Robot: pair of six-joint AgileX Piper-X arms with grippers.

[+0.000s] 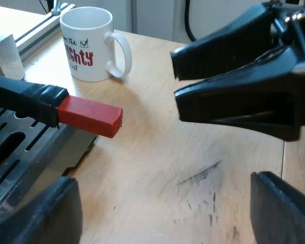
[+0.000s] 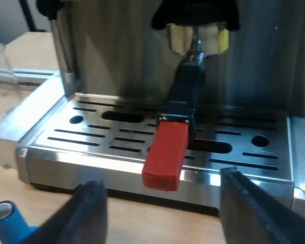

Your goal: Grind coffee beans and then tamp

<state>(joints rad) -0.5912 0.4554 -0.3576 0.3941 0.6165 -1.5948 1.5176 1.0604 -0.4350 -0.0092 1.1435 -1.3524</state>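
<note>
**Holder (image 2: 185, 96) locked into the espresso machine (image 2: 117, 61), beside a scuffed wooden worktop (image 1: 193, 168).**
Left wrist view: left gripper (image 1: 162, 216), fingers apart and empty, over the worktop; mug (image 1: 89, 43) near a worktop edge; the holder's red end (image 1: 89, 117) past the drip tray (image 1: 46, 157). Right wrist view: right gripper (image 2: 165, 213), spread and empty, before the tray's front edge; measuring glass (image 2: 0, 76) and blue tamper (image 2: 7, 216) off one tray corner.

red-ended holder (image 2: 179, 119) in espresso machine (image 2: 117, 51), blue tamper (image 2: 6, 215) nearby
</note>
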